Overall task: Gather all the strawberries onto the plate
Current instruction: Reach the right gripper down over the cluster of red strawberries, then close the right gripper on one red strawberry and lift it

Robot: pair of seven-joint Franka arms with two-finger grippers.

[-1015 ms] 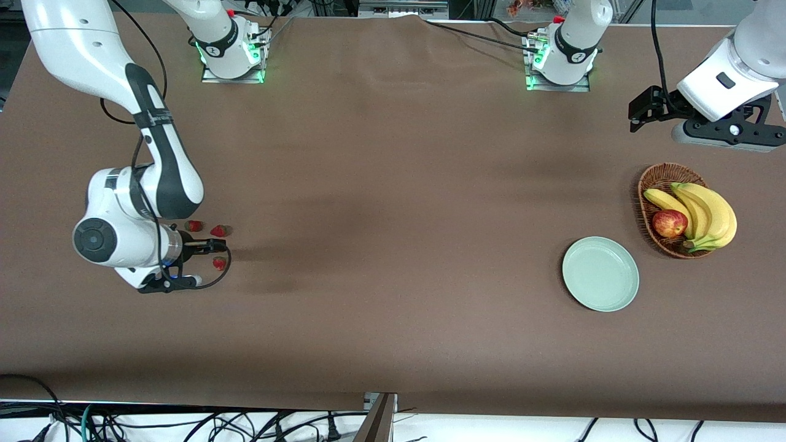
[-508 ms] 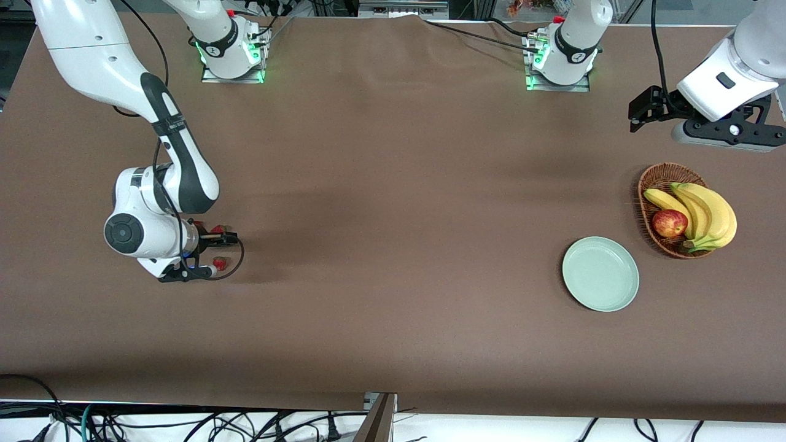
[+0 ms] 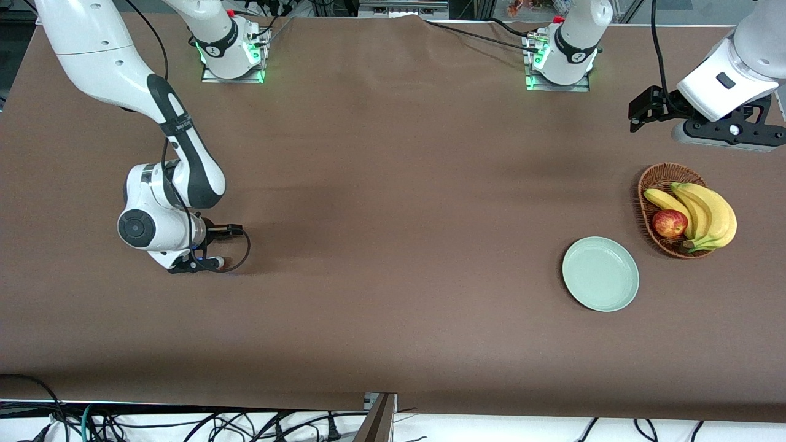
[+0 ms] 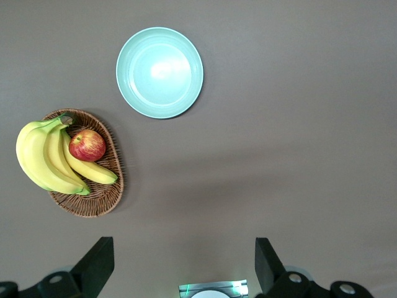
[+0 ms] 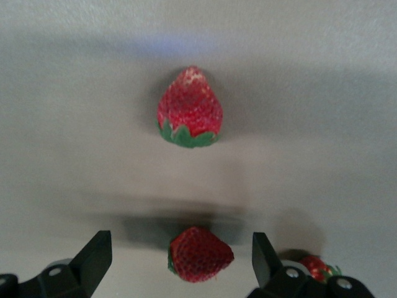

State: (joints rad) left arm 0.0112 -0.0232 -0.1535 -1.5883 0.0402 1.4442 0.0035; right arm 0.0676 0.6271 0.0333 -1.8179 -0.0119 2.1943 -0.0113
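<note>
In the right wrist view, three red strawberries with green caps lie on the brown table. One strawberry lies ahead of the fingers, a second lies between them, and a third shows partly beside one finger. My right gripper is open, low over the second berry without touching it. In the front view my right gripper covers the berries. The mint-green plate sits empty toward the left arm's end and also shows in the left wrist view. My left gripper waits high above the table there, open and empty.
A brown wicker basket holds bananas and a red-yellow apple; it stands beside the plate, a little farther from the front camera. The basket also shows in the left wrist view. Brown table stretches between the berries and the plate.
My right arm has shifted toward the left arm's end and slightly farther from the front camera. Its hand now covers the three strawberries in the front view. The left arm has not moved.
</note>
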